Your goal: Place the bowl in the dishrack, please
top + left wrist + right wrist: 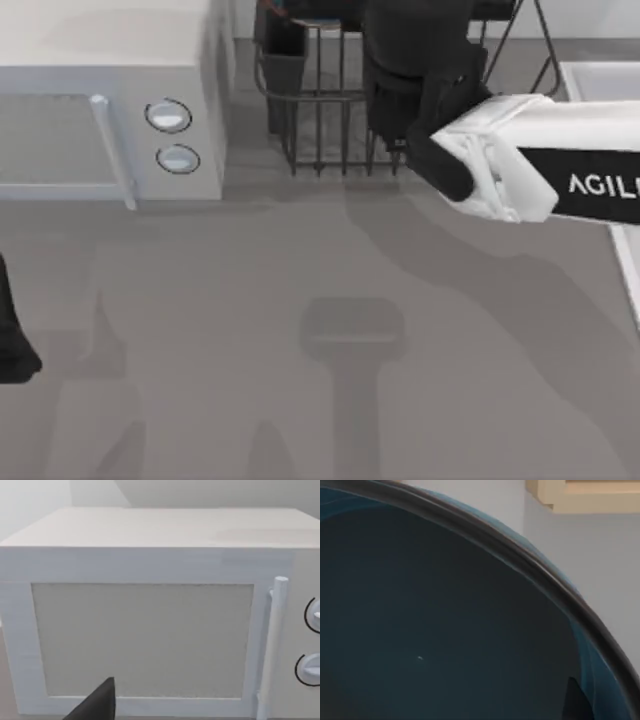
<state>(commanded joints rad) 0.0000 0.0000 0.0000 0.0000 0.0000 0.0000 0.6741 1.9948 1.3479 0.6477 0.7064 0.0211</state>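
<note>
The bowl (445, 630), dark blue-teal inside with a dark rim, sits very close under the right wrist camera, so it appears to be carried by the right gripper (415, 90), which reaches over the front edge of the dishrack (320, 130) at the back of the tabletop (300, 320). How its jaws stand I cannot tell; only a dark tip shows at the bowl's rim.

To do this step well, I judge the bowl should be lowered gently between the upright tines, clear of the utensil cup (283, 70), and released only once it rests.

The microwave (110, 100) stands just left of the rack. The left gripper (97, 705) is parked facing its door, jaws unreadable.
</note>
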